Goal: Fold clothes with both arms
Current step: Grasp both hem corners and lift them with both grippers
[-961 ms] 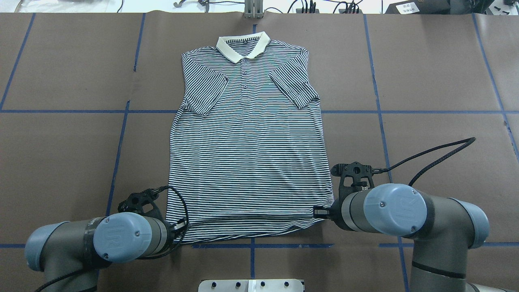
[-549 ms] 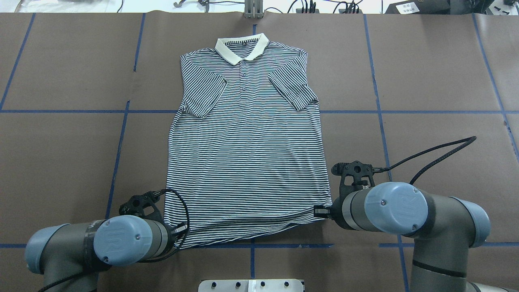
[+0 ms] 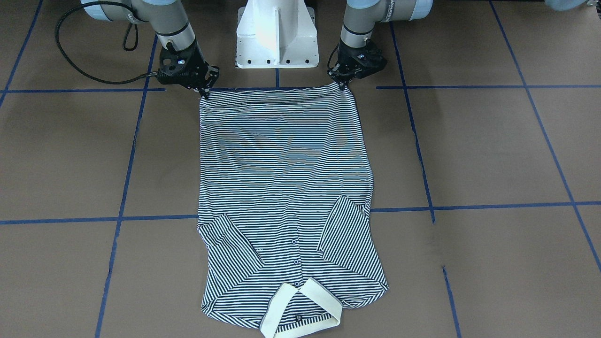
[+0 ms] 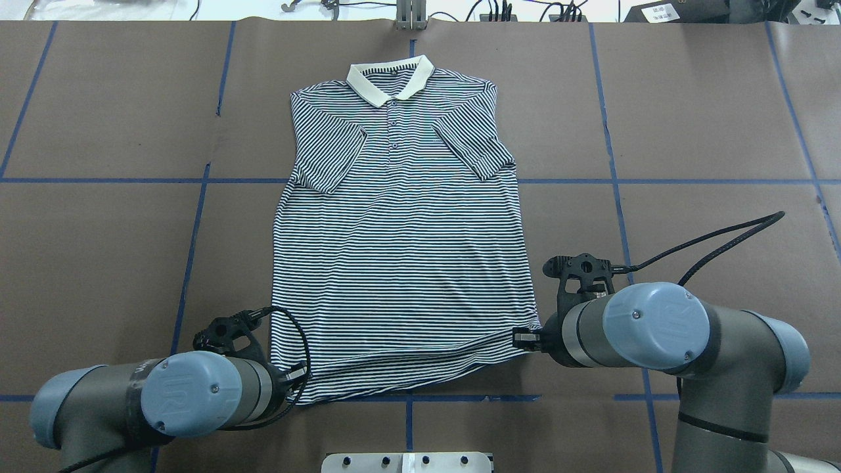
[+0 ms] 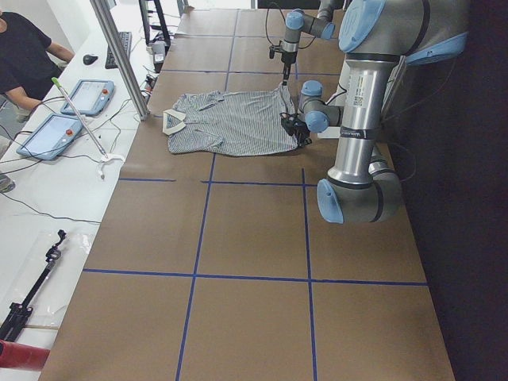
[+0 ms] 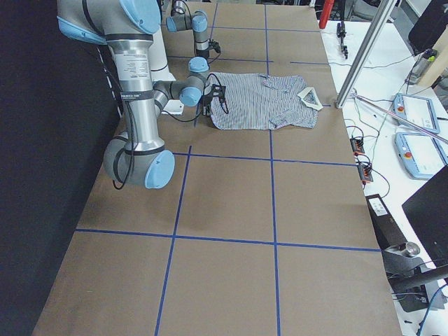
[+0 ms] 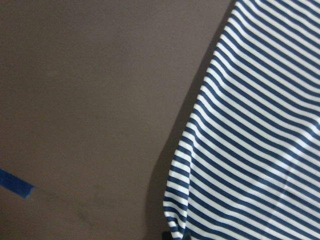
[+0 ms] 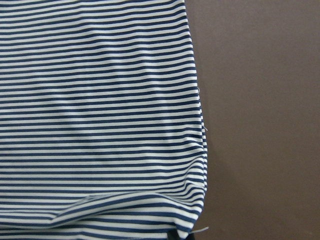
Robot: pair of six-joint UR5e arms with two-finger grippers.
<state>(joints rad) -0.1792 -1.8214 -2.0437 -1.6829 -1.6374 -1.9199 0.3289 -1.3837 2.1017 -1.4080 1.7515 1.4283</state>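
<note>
Brown paper with blue tape lines (image 3: 469, 206) is covering the table (image 3: 493, 150). From the front, the polo shirt (image 3: 281, 164) is lying flat mid-table, hem toward the robot's edge, the right gripper (image 3: 203, 90) and left gripper (image 3: 342, 84) clamping closed on its hem corners. Overhead, the left arm (image 4: 190, 394) and right arm (image 4: 657, 325) are reaching low and inward. The wrist cameras are showing thin, limp knit: light, stretchy, probably best held by corners.

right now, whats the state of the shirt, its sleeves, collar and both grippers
polo shirt: face up, spread flat
sleeves: both folded inward over the front
collar: turned down, at the far end
left gripper: shut on the polo shirt's hem corner
right gripper: shut on the other hem corner
</note>
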